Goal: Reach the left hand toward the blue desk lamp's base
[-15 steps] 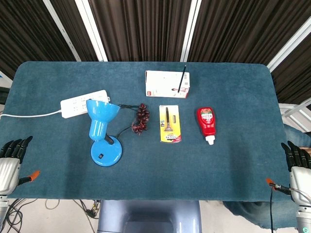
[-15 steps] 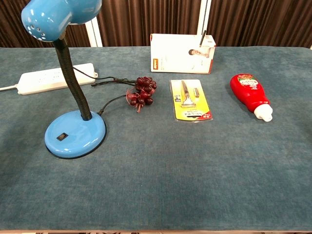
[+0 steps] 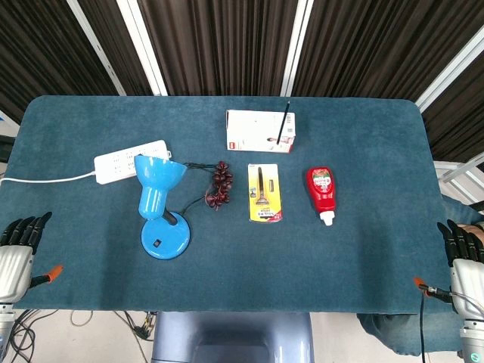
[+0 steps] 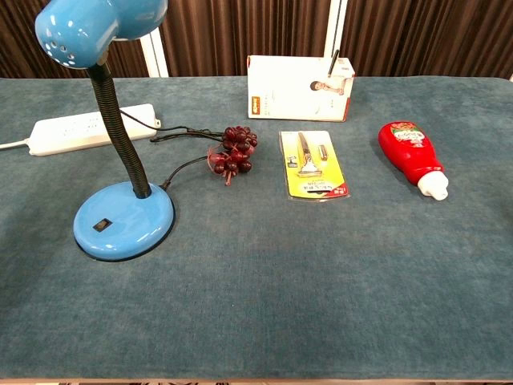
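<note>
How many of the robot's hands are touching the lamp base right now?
0. The left hand sits at the table's near-left edge, well apart from the lamp base. The right hand is at the near-right edge. Neither appears in the chest view.

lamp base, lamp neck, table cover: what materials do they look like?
Lamp base: glossy blue, smooth with soft highlights; painted metal or plastic, can't tell which.
Lamp neck: black ribbed gooseneck, fine rings visible; probably flexible metal tubing.
Table cover: matte teal fabric, felt-like nap, no shine.

A power strip (image 3: 130, 160), grapes (image 3: 221, 184), razor pack (image 3: 265, 193), ketchup bottle (image 3: 323, 193) and box (image 3: 260, 130) lie on the table (image 3: 355, 249).
</note>
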Available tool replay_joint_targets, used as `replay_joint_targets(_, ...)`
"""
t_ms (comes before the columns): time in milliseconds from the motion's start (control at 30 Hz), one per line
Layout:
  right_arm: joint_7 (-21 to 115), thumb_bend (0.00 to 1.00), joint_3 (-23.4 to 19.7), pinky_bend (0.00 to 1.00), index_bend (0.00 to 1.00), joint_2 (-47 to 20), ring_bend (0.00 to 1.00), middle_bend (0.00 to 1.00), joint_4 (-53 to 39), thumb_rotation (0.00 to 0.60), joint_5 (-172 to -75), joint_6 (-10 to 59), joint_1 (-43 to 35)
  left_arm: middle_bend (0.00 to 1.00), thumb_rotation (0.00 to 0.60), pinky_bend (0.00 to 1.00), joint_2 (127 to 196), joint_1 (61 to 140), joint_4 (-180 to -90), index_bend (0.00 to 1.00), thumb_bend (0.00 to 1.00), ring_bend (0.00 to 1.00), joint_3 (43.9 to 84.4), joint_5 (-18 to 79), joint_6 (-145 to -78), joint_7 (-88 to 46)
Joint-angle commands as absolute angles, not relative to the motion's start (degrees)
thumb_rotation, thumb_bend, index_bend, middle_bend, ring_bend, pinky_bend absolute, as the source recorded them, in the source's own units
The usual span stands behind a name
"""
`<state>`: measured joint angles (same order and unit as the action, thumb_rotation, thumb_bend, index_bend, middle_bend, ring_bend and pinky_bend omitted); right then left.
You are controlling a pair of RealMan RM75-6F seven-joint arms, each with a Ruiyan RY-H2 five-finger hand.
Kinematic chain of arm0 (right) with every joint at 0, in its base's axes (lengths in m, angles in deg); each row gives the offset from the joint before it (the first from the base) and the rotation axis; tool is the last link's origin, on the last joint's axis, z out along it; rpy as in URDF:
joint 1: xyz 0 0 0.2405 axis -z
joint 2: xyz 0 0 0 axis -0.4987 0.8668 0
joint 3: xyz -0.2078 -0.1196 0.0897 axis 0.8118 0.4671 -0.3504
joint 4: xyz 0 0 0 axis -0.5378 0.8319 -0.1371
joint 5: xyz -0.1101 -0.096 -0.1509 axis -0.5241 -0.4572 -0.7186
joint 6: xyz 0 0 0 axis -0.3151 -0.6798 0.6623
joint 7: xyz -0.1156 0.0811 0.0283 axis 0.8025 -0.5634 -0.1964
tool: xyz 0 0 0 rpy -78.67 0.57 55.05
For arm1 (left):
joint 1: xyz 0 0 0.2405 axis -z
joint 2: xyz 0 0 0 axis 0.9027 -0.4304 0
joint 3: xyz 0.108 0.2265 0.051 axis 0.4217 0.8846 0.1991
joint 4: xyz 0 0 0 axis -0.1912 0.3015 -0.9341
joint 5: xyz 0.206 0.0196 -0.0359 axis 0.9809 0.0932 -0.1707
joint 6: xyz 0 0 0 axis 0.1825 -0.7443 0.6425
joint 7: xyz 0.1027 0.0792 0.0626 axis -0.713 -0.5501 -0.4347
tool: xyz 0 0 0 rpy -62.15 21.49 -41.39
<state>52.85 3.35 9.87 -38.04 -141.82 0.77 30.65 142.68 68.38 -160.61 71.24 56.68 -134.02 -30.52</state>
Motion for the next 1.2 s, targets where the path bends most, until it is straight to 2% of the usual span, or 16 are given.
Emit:
replay_joint_targets(33,52.7,0.1,3.4,0.0,0.0,10.0,0.0,0.0,-38.3,0.6,-142.1,0.4,30.8,0.14,0.6,0.12,142.6,68.2,-160.6,0.06,0.11,0.1,71.2,56.8,-134.4,-30.2)
replay_joint_targets(533,52.5,0.1,3.4,0.0,0.0,10.2,0.0,0.0,-38.3,0.6,-142.1,0.4,30.8,0.15,0.6,0.15,143.0,68.4,-160.2,0.06,0.13,0.1,71.0,56.8,-134.3,-30.7)
replay_joint_targets(700,52.6,0.1,3.4,0.0,0.0,10.1,0.0,0.0,-38.2,0.6,-142.1,0.5,30.8,0.16,0.6,0.2,143.3,68.5,-159.7,0.05,0.15,0.13,71.0,57.3,-134.5,-31.0)
replay_joint_targets(767,52.7,0.1,3.4,0.0,0.0,10.1,0.0,0.0,-38.3,0.6,-142.1,0.4,30.8,0.23,0.6,0.27,143.7,68.7,-159.0,0.05,0.19,0.18,70.9,58.5,-135.1,-30.7)
replay_joint_targets(833,52.8,0.1,3.5,0.0,0.0,10.1,0.0,0.0,-38.4,0.6,-142.1,0.3,30.9,0.31,0.6,0.41,144.3,68.8,-158.0,0.05,0.26,0.27,70.8,59.8,-136.1,-30.3)
replay_joint_targets(933,52.8,0.1,3.4,0.0,0.0,10.2,0.0,0.0,-38.4,0.6,-142.0,0.2,30.9,0.48,0.6,0.72,145.6,69.0,-156.0,0.08,0.42,0.5,70.3,61.5,-137.7,-29.2)
replay_joint_targets(967,52.7,0.1,3.3,0.0,0.0,10.1,0.0,0.0,-38.3,0.6,-141.7,0.4,30.9,0.53,0.6,0.79,146.2,69.2,-155.1,0.09,0.45,0.56,70.0,61.8,-138.1,-28.6)
replay_joint_targets(1067,52.7,0.1,3.3,0.0,0.0,10.1,0.0,0.0,-38.1,0.6,-141.2,1.0,30.7,0.62,0.6,0.87,147.8,70.1,-152.6,0.11,0.52,0.66,69.9,62.5,-137.4,-26.9)
replay_joint_targets(1200,53.2,0.1,3.4,0.0,0.0,9.8,0.0,0.0,-37.9,0.6,-141.1,1.2,30.6,0.68,0.6,0.9,148.5,72.4,-150.3,0.11,0.54,0.72,71.1,63.3,-132.6,-25.7)
